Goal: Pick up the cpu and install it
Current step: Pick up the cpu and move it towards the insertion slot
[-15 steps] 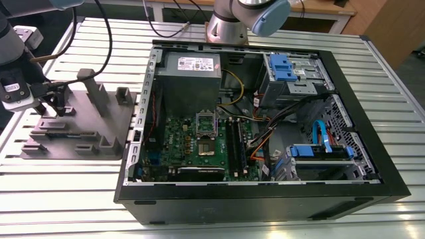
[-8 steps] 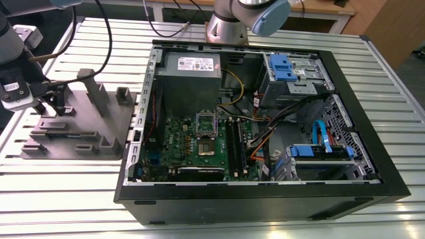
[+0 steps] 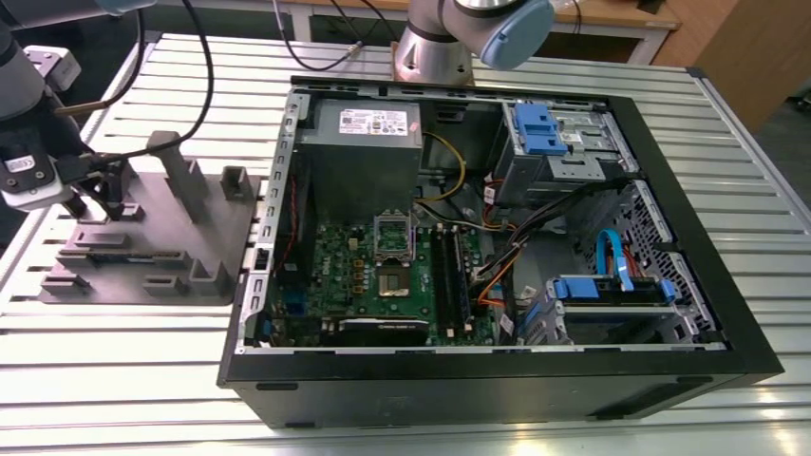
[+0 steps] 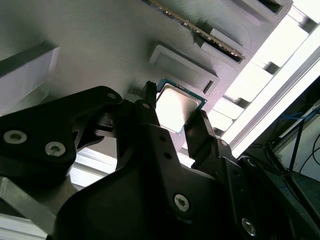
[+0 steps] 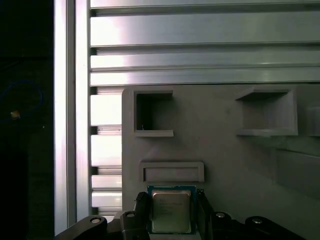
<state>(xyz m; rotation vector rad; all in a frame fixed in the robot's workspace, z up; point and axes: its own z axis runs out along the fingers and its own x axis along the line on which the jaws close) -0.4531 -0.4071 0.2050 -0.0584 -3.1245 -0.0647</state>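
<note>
Pickup is the step in hand, and I'm working it at the grey fixture plate (image 3: pixel 162 249) on the exterior view's left, well apart from the open computer case (image 3: pixel 507 380). My gripper (image 3: pixel 97 203) is reaching down onto that plate, which is lying on the slatted aluminium table (image 3: pixel 127 351). In both wrist views the cpu (image 5: pixel 171 212) is lying flat on the plate, silvery top up, just beside a shallow rectangular recess (image 5: pixel 171 172). My jaws are standing narrow, one on each of two opposite edges of the chip, so I'm judging that I'm gripping it. It is not looking lifted yet, so I'm reading the task as early, with nothing installed. The motherboard socket (image 3: pixel 393 242) inside the case is waiting bare and open-framed. Getting this chip out is calling for a straight, level rise so the thin rim isn't scraping the plate or tilting between my jaws.
</note>
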